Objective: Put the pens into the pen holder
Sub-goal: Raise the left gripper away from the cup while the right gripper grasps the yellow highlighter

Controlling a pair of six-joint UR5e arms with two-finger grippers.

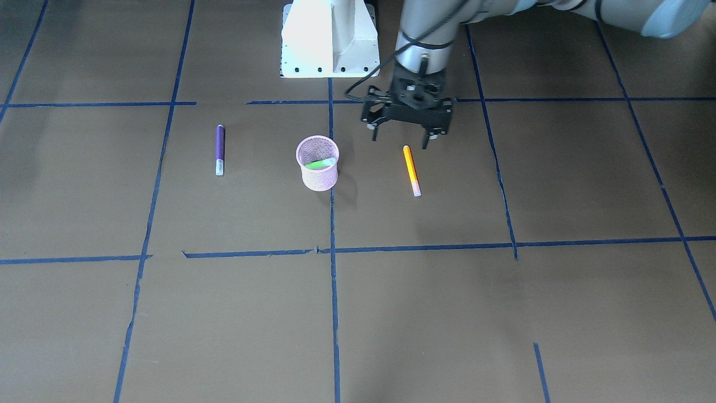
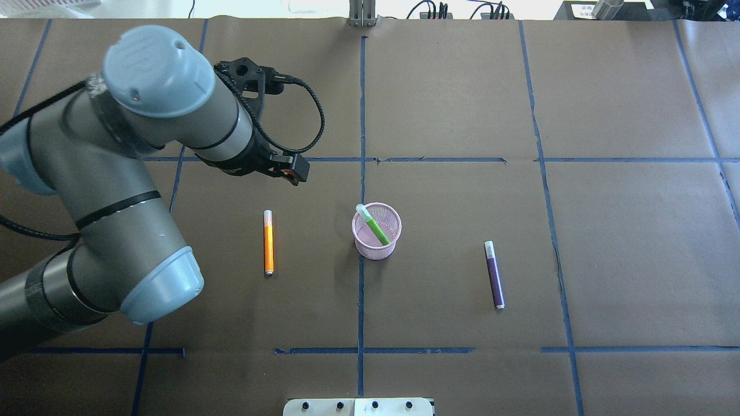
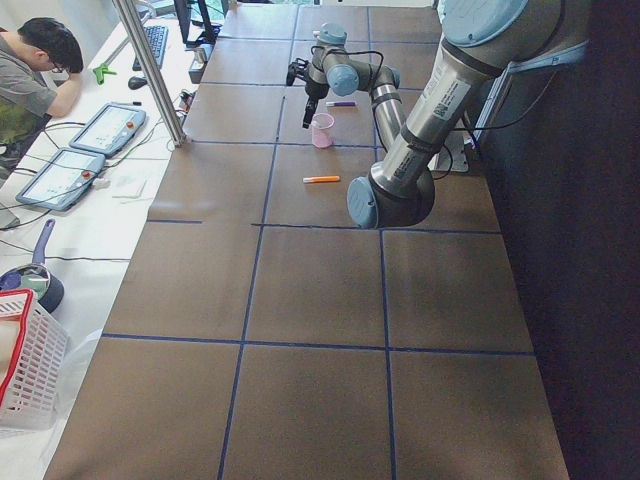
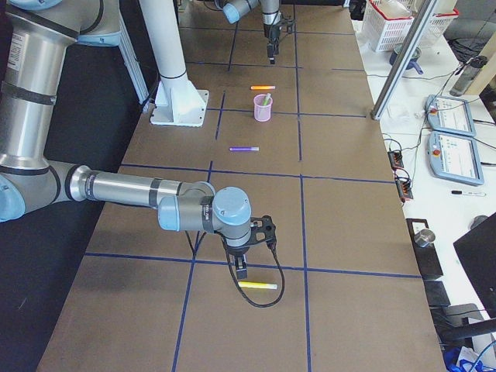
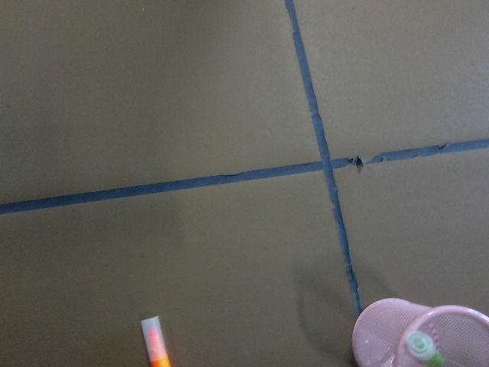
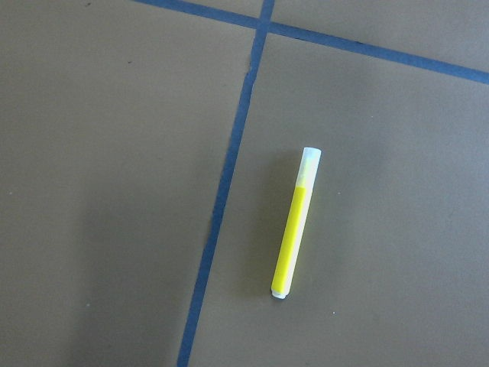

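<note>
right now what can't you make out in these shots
right claw: only in the exterior right view
orange pen: left wrist view, cut by bottom edge
left claw: overhead, mostly hidden under its own wrist

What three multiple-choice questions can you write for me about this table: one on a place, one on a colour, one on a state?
1. In the overhead view, where does the orange pen lie from the pen holder?
A. to its left
B. to its right
C. inside it

2. What colour is the pen inside the pen holder?
A. purple
B. green
C. orange

3. How are the fingers of the left gripper?
A. shut on a pen
B. open and empty
C. shut and empty

Answers:
1 A: it lies flat, left of the pen holder and apart from it.
2 B: the green pen leans inside the pen holder.
3 B: the front-facing view shows the fingers spread with nothing between them.
</note>
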